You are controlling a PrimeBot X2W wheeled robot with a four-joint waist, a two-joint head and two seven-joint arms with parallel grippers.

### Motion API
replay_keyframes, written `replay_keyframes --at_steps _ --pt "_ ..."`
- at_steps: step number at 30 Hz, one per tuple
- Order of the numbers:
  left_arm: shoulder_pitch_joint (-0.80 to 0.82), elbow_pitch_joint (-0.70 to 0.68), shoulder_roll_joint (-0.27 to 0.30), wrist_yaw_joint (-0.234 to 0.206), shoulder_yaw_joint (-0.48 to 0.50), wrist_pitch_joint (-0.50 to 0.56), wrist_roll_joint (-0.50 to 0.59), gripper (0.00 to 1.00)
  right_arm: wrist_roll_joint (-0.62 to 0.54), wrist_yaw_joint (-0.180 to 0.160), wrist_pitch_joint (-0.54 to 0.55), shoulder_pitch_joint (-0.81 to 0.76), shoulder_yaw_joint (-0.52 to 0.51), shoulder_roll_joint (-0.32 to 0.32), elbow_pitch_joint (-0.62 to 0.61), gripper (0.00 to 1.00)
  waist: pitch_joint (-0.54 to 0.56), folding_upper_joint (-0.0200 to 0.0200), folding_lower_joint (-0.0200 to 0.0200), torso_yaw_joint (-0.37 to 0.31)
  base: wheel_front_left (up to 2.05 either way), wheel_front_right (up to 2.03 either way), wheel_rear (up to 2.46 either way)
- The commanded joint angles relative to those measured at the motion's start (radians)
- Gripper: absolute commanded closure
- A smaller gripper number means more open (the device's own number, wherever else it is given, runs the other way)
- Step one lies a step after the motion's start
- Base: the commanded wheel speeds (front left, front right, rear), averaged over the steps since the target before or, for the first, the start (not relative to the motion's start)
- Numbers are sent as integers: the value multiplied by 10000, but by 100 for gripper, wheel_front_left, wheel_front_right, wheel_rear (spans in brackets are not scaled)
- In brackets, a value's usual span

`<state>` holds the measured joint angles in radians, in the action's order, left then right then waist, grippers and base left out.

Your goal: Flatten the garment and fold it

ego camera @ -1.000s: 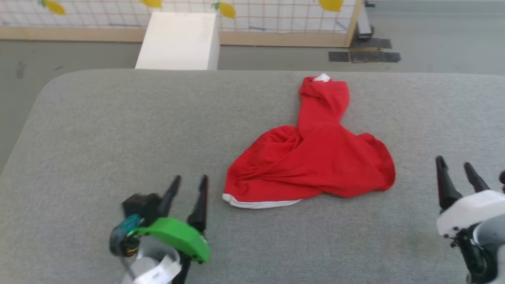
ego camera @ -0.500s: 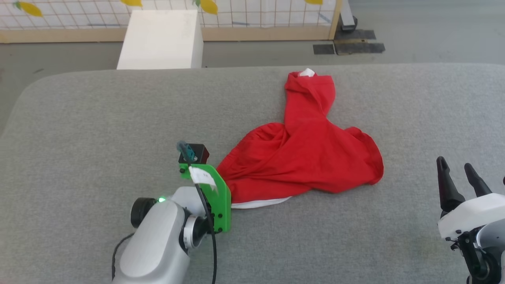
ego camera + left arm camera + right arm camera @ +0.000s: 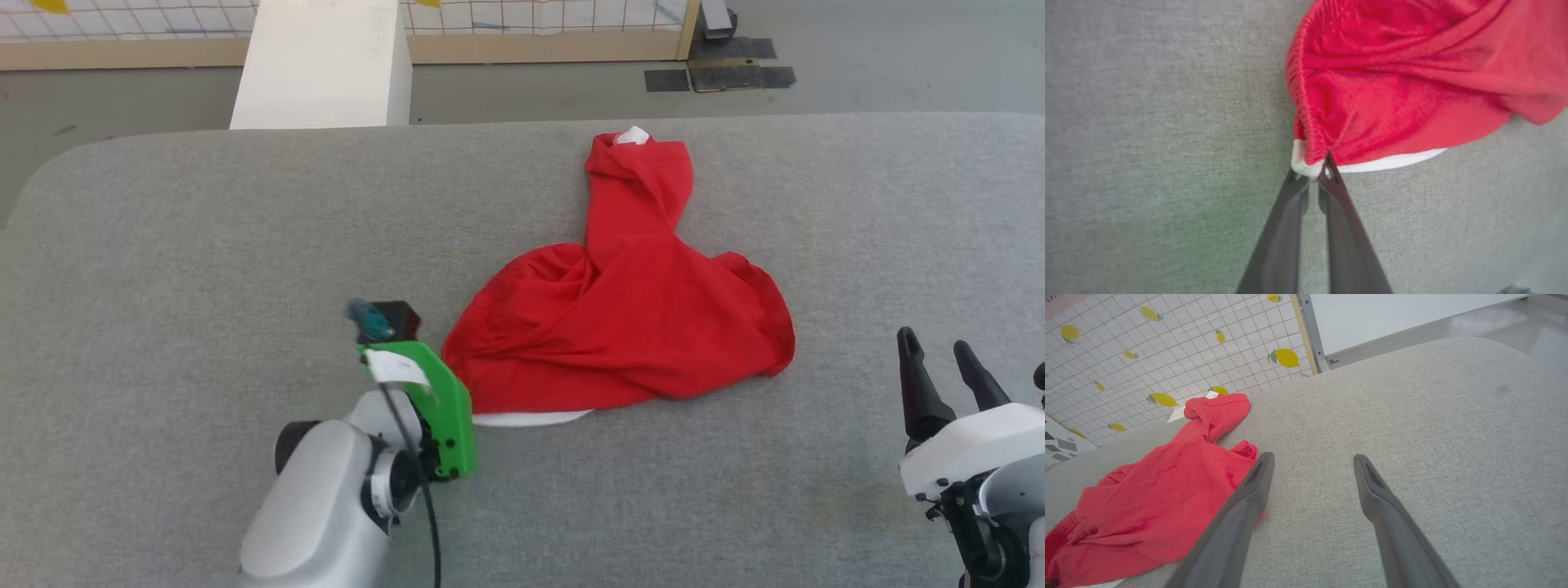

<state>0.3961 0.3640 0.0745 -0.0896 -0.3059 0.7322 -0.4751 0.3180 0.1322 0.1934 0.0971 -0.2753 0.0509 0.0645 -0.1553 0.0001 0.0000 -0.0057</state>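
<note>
- Red garment (image 3: 629, 335) lies crumpled on my grey worktop (image 3: 204, 245).
- My left tool (image 3: 1311, 171) is clamped on its white-trimmed corner.
- My right tool (image 3: 1312, 457) stands open, empty.

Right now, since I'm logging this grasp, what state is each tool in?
Left tool: closed, pinching the white-trimmed corner of the red shorts.
Right tool: open, holding nothing.
</note>
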Motion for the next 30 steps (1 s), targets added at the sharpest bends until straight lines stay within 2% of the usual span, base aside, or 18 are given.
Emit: replay_keyframes --at_steps 1,6,10,13,15,16,17,21,23,25,26,30 --pt "-81 -127 -12 -132 278 -315 -210 100 48 -15 -55 -94 23 -6 36 0 33 -1 0 115 0 0 0" --pt "-438 -538 118 -581 1328 -1148 -740 100 74 -15 -23 -44 189 -6 152 0 128 -1 0 263 0 0 0" --pt "-1222 -665 278 -895 1845 -1311 -1009 100 62 -15 -7 -38 266 -6 217 0 143 -1 0 384 0 0 0" --pt "-1745 -695 270 -1002 2028 -1336 -1209 100 35 -15 44 -38 304 -6 215 0 125 -1 0 477 0 0 0" --pt "-1911 -810 183 -923 2132 -1456 -1465 100 -23 -15 101 -32 330 -6 193 0 115 -1 0 558 0 0 0" --pt "-1936 -918 141 -833 2150 -1625 -1548 38 -67 -15 147 -23 356 -6 178 0 119 -1 0 612 0 0 0" --pt "-1935 -1022 107 -735 2182 -1793 -1637 0 -95 -15 190 -13 380 -6 160 0 121 -1 0 656 0 0 0" --pt "-1993 -1674 -17 -193 2478 -2723 -2165 0 -274 -15 647 108 610 -6 101 0 151 -1 0 819 0 0 0" --pt "-2119 -2121 69 164 2609 -3578 -2033 0 -391 -15 1078 301 764 -6 72 0 142 -1 0 888 0 0 0" --pt "-2331 -2433 257 552 2691 -4587 -1708 0 -662 -15 1611 630 942 -7 27 0 88 -1 0 948 0 0 0" --pt "-2607 -2683 460 790 2703 -5781 -1115 0 -902 -15 2299 1046 1177 -7 94 0 39 -1 0 992 0 0 0" --pt "-3049 -2818 617 1005 2583 -8114 38 0 -1583 -15 3836 2079 1801 195 477 0 -146 -1 0 1141 0 0 0"
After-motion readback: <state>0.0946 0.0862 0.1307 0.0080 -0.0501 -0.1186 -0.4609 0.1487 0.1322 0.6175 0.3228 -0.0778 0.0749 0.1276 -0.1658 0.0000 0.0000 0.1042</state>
